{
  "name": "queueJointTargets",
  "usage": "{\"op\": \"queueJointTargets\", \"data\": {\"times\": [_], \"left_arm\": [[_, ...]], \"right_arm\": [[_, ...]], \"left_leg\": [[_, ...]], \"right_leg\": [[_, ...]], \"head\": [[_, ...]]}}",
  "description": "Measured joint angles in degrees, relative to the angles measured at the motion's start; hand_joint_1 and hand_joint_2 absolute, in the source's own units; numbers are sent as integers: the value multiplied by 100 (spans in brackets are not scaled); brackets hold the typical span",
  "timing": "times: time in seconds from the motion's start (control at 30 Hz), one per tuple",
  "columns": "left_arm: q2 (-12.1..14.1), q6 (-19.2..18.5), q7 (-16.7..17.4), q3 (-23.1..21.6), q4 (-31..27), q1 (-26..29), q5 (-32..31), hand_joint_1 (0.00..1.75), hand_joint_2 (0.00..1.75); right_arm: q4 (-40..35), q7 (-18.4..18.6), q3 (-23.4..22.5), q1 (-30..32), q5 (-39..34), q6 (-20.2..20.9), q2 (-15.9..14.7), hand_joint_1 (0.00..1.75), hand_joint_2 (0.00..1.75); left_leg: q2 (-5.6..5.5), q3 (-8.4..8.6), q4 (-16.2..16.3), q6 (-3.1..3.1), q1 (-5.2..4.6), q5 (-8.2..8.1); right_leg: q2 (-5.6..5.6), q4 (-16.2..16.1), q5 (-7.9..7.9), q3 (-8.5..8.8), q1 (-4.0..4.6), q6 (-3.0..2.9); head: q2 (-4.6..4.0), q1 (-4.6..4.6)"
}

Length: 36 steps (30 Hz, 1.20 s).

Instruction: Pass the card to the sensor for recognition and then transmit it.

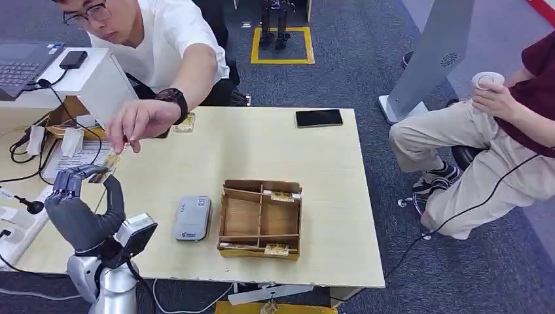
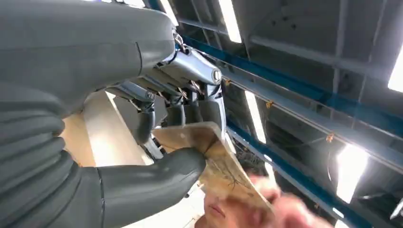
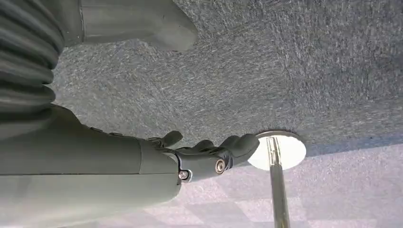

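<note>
**Presently: card at handover, both parties gripping**

I find my left hand (image 1: 77,212) raised at the table's (image 1: 262,147) near-left corner, thumb and fingers (image 2: 190,111) pinching the card (image 2: 216,159). A person's hand (image 1: 136,123) grips its far end, so I judge custody not yet settled. The card sits well apart from the grey sensor (image 1: 192,218), which lies flat beside the cardboard tray (image 1: 260,219), presumably for a short swipe. The sensor's label is too small to read; no print on the card is legible. My right hand (image 3: 199,154) hangs over carpet, fingers open and extended, holding nothing.
</note>
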Motion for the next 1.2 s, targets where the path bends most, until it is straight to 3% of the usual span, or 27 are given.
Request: {"op": "queueJointTargets", "data": {"times": [0.87, 1.2], "left_arm": [[-9, 2, 70, 4, 26, -4, 33, 175, 175], [-9, 4, 96, 87, 24, 25, -298, 175, 175]], "right_arm": [[2, 0, 0, 0, -52, 0, 0, 0, 175], [4, -4, 0, 13, -186, 0, -2, 0, 175]], "left_leg": [[0, 0, 0, 0, 0, 0], [-2, -3, 0, 0, 0, 0]], "right_leg": [[-1, 0, 0, 1, 0, 0], [-3, 0, 0, 2, 0, 0]], "head": [[-2, 2], [-2, 2]]}}
